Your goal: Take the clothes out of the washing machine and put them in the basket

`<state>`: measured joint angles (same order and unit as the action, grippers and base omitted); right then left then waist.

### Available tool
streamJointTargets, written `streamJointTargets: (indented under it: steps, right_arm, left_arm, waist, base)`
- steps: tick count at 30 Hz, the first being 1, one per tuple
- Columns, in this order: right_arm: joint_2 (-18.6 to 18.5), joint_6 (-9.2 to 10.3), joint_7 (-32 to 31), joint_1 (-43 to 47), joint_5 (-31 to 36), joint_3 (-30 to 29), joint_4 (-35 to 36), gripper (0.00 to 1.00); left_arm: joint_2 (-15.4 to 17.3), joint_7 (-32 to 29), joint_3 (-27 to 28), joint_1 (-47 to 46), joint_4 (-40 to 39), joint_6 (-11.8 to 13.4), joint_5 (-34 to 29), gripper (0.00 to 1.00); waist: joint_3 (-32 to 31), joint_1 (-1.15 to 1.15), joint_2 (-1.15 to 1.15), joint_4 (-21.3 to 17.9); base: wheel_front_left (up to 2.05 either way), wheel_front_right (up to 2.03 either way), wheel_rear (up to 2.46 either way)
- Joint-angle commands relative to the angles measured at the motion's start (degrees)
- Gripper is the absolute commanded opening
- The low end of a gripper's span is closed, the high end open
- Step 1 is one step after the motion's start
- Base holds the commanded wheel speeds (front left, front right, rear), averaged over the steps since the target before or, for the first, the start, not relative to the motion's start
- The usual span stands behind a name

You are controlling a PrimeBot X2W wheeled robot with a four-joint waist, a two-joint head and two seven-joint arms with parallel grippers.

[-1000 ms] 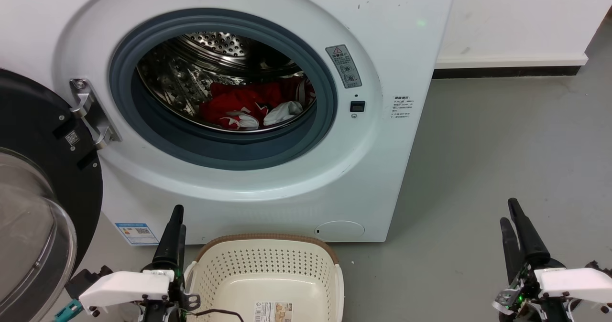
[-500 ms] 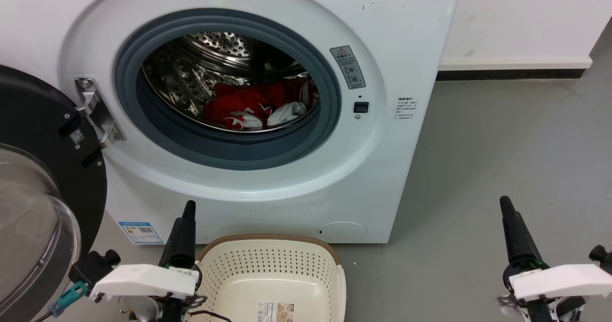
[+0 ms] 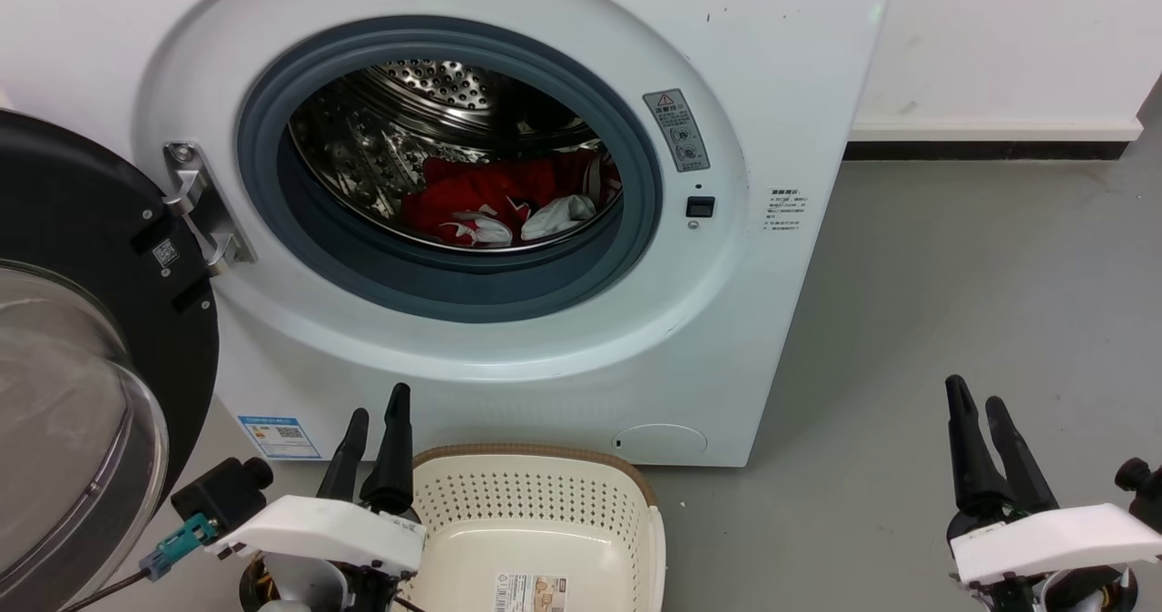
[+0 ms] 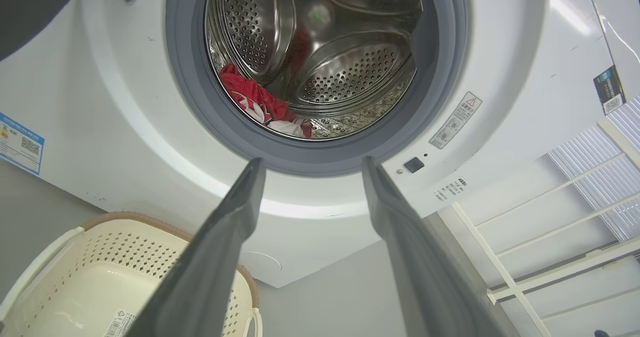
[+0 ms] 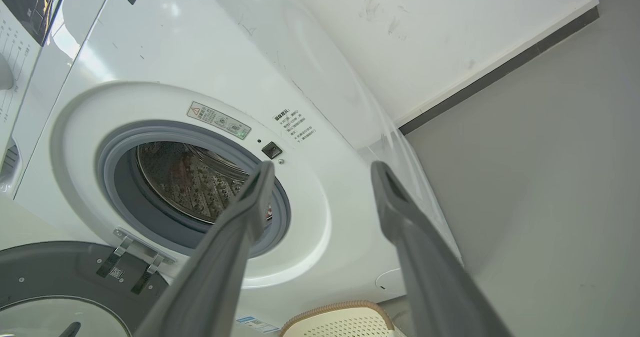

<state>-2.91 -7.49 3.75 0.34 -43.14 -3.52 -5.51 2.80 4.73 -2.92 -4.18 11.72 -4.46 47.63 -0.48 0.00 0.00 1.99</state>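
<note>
The clothes (image 3: 508, 199), red with white parts, lie bundled low in the steel drum of the washing machine (image 3: 545, 367), seen through its open grey-rimmed porthole. The cream basket (image 3: 536, 456) stands on the floor right in front of the machine, with just a paper label on its bottom. My left gripper (image 3: 379, 403) is open and holds nothing, just left of the basket's rim and well below the porthole. My right gripper (image 3: 973, 392) is open over bare floor to the right of the machine. In the left wrist view the clothes (image 4: 250, 97) show above the open left gripper (image 4: 314, 162).
The black-framed glass door (image 3: 91, 321) hangs open at the left, close to my left arm. Grey floor (image 3: 953, 258) stretches to the right of the machine, up to a white wall with a dark baseboard (image 3: 989, 149). A white rack (image 4: 550, 227) stands beside the machine.
The whole head view has shifted a little to the right. Both wrists have turned, so each gripper's two fingers now show apart. The clothes lie as before.
</note>
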Motion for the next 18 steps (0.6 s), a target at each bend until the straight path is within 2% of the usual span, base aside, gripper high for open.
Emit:
streamJointTargets:
  steps: [1, 10, 18]
  right_arm:
    - [0.0, 0.00, 0.2, 0.3, 2.8, -0.1, 1.4, 1.00]
    - [0.0, 0.00, 0.0, 1.8, 12.2, 0.0, 3.8, 1.00]
    - [0.0, 0.00, -0.8, 2.4, 17.3, -0.1, 4.8, 1.00]
  left_arm:
    - [0.1, 0.7, -0.5, -1.7, -0.7, 0.4, -2.8, 1.00]
    - [0.8, 2.5, -2.1, -2.4, -1.8, 1.0, -12.8, 1.00]
    - [1.3, 3.7, -3.1, -2.9, -2.0, 2.0, -18.1, 1.00]
  waist:
    - [0.0, 0.00, 0.00, 0.1]
    - [-0.1, 0.00, 0.00, 0.5]
    - [-0.1, 0.00, 0.00, 0.6]
  base:
    - [0.00, 0.00, 0.00]
    - [0.00, 0.00, 0.00]
    - [0.00, 0.00, 0.00]
